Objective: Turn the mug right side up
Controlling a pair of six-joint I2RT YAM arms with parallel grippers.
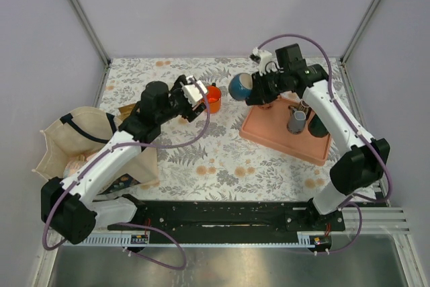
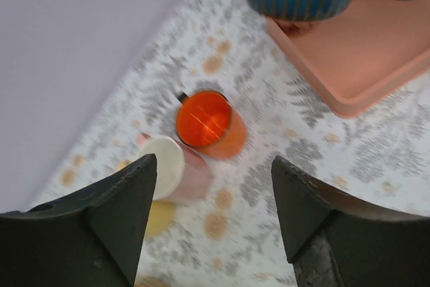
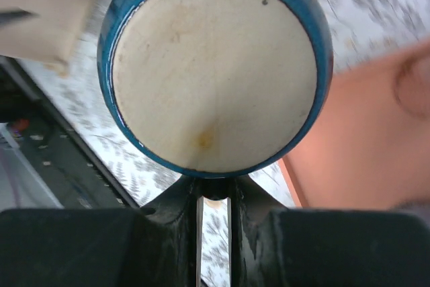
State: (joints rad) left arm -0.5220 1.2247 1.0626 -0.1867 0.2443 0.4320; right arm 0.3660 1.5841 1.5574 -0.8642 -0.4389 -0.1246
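A fixed camera high behind the table [image 1: 222, 159] looks down over all of it. The left wrist camera angles toward the pink tray [image 2: 376, 58]; the right wrist camera sits tight against the blue mug [image 3: 215, 72], shared by all views.

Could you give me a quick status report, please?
Right gripper shut on blue mug, held above pink tray edge. Left gripper open over orange cup. Nothing in the way.

Left arm [image 1: 107, 156] and right arm [image 1: 336, 115]: white shells, chunky black joints, loopy purple cables [image 1: 295, 35], black wedge-shaped fingers [image 2: 121, 210].
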